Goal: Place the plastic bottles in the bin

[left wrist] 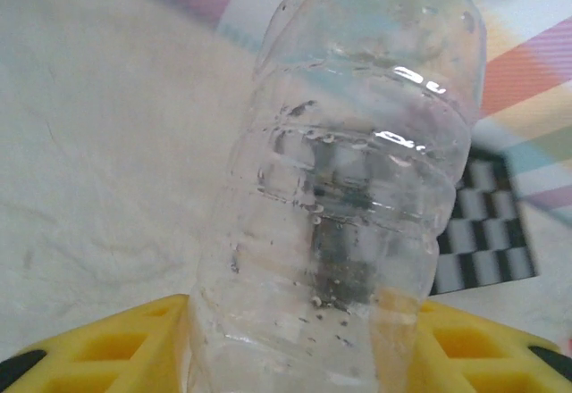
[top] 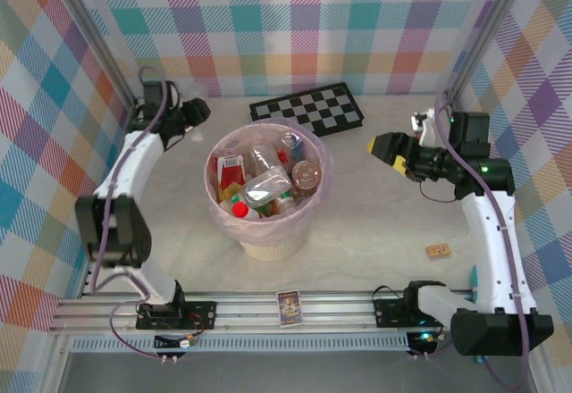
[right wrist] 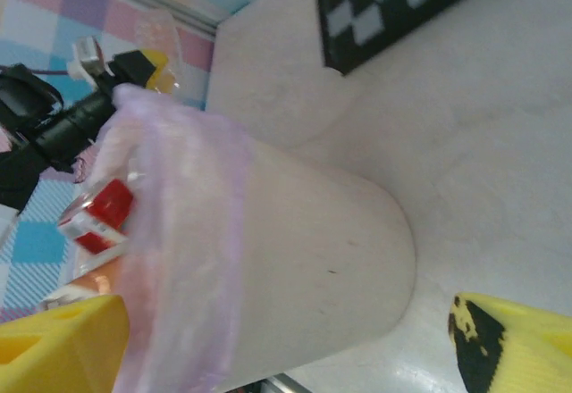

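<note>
Bottle (left wrist: 349, 196) between left fingers (left wrist: 107, 353)

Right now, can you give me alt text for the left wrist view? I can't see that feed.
A clear plastic bottle is gripped by the left gripper, its yellow fingers either side at the bottom edge. Behind it are the pale table, the checkerboard at right and the plaid wall.

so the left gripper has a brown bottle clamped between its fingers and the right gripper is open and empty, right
Not quite. The bottle between the fingers of the left gripper is clear, not brown: the left wrist view shows the checkerboard right through it. The rest holds: the right gripper is open and empty, facing the bin.
</note>
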Robot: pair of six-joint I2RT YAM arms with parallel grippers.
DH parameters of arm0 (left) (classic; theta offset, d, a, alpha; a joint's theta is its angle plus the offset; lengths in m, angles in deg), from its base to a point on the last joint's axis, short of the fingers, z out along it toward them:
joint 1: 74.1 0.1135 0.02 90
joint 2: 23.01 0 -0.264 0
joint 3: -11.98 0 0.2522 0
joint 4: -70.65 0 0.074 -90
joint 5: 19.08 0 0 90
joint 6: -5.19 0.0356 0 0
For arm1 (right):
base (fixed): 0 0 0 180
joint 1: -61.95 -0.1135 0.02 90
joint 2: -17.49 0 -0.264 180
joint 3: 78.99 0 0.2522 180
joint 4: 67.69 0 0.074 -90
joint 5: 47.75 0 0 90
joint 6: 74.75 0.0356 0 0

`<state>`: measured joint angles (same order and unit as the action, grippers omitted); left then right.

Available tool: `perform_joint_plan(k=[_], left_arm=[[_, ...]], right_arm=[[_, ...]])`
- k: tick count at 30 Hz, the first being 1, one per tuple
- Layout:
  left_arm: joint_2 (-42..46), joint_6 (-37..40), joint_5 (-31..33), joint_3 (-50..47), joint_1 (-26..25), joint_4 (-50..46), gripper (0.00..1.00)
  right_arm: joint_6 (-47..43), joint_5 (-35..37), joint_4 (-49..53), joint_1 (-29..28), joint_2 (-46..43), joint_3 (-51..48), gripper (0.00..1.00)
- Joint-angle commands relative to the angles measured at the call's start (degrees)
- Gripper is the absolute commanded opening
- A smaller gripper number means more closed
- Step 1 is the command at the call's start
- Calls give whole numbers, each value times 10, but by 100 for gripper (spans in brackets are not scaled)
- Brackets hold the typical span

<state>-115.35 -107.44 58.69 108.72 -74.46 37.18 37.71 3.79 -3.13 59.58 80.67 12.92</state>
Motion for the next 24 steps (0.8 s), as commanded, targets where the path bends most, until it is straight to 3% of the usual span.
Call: perform_joint_plan(k=[1,6,10,13,18,24], left_arm=[[113,40,2,-14,-5,-18,51],[227,91,-23,11,-59,-73,50],[252,95,-79,33,-130,-78,50],[256,95,-85,41,-178,-82,49],[254,102,-116,39,-233,-74,47],[242,116,-115,52,-275,-81,46]], right_arm=[[-21,62,-44,-97,4,75,94],[-6,62,-144,-201,64,162,95],[-16,60,-215,-284,130,238,97],[-17,69,-246,-324,177,287,100],[-43,159,-171,-354,266,405,99],[-39,161,-160,-357,326,450,99]])
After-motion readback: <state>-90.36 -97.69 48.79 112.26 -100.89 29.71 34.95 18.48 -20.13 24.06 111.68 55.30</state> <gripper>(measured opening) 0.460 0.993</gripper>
